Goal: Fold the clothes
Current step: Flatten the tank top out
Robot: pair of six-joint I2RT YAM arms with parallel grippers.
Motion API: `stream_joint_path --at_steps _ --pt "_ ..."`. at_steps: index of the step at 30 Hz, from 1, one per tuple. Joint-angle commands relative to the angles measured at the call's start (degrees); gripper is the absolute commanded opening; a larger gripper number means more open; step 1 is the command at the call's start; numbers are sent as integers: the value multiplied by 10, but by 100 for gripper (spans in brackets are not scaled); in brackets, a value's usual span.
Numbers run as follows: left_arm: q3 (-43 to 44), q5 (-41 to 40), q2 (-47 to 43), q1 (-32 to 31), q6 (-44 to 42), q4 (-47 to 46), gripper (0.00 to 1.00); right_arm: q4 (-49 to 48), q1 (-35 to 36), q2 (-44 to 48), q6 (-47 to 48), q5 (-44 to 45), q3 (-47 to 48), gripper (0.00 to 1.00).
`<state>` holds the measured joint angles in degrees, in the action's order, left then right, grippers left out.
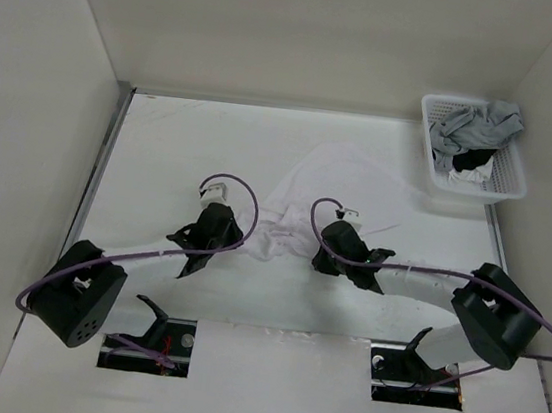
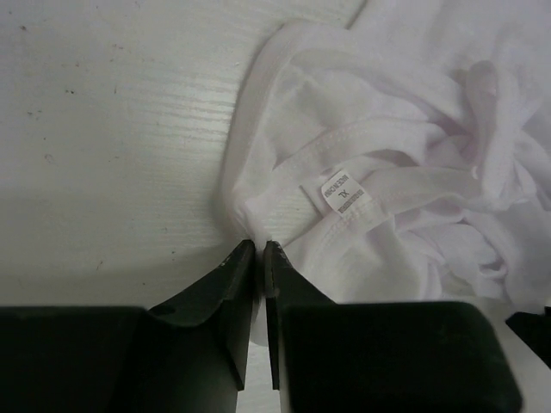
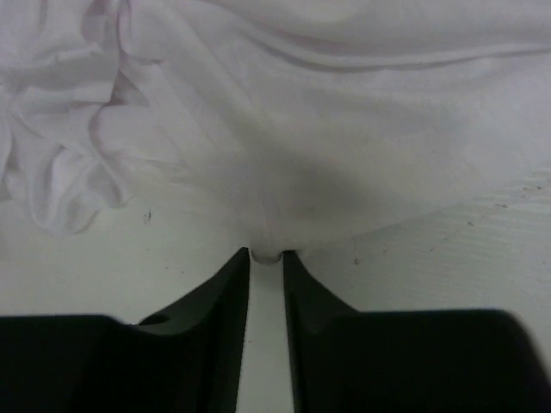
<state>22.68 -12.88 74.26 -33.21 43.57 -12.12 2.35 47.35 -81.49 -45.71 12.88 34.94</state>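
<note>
Barely started tbh: white top (image 1: pixel 340 179) lies crumpled on the counter (image 1: pixel 183 145), nothing folded, left claw (image 2: pixel 259 249) and right claw (image 3: pixel 266 255) each pinched narrow on its near edge.

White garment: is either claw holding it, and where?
Both. Left claw pinches the white garment by the edge near its label; right claw pinches another edge fold.

Left gripper (image 2: pixel 259 249) closed on hem of white garment (image 2: pixel 405 172), cloth crumpled (small label (image 2: pixel 342 194) showing), pale table (image 2: pixel 112 129)
</note>
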Motion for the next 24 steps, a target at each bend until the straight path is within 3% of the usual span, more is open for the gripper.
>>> stream_joint_path --at_steps 1,4,9,14,20,24 --pt "33 1 -46 -5 -8 -20 5 -23 3 -18 -10 -20 36 16" --pt "57 19 -121 -3 6 1 0 -3 26 53 5 57 47 6" --pt "165 -13 -304 -17 -8 105 0 109 93 235 49 121 105 4" --pt "291 -67 -401 -53 -45 178 0 207 217 376 86 194 213 3" --pt "448 -113 -410 -99 -112 202 0 231 370 397 174 287 382 3" --pt "518 -138 -395 -91 -152 190 1 197 372 377 208 272 417 3"
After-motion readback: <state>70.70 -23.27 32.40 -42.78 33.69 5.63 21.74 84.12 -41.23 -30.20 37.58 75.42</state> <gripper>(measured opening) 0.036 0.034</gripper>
